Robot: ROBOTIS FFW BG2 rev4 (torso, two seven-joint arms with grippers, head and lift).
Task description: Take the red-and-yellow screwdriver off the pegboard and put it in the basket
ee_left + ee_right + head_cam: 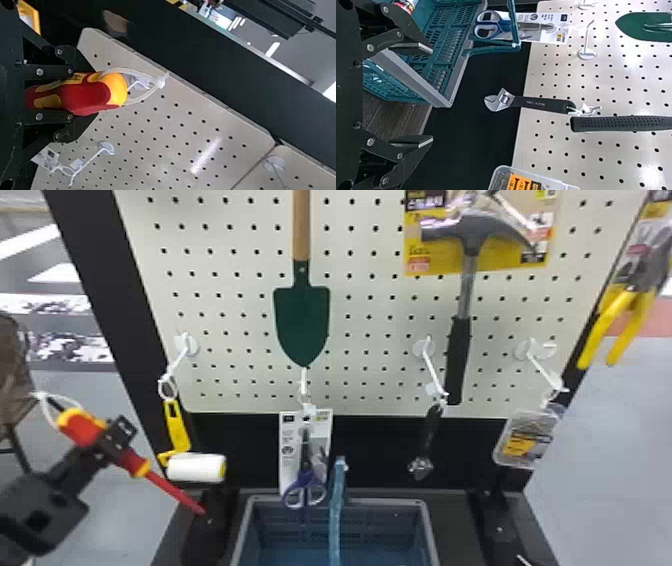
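Pinching screwdriver (82, 427) in left hand (114, 440), right hand (431, 95) spread, printed scissors card (289, 455) near basket (380, 502)

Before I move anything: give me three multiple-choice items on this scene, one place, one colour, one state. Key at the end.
1. Where is the screwdriver?
A) in the basket
B) in the left gripper
C) hanging from the pegboard

2. What colour is the trowel blade?
A) green
B) yellow
C) white

3. How does the right gripper stand?
A) shut on the wrench
B) shut and empty
C) open and empty

1: B, the left wrist view shows its red-and-yellow handle between that gripper's fingers.
2: A, the head view shows a dark green blade below the wooden handle.
3: C, the right wrist view shows the fingers well apart with nothing gripped.
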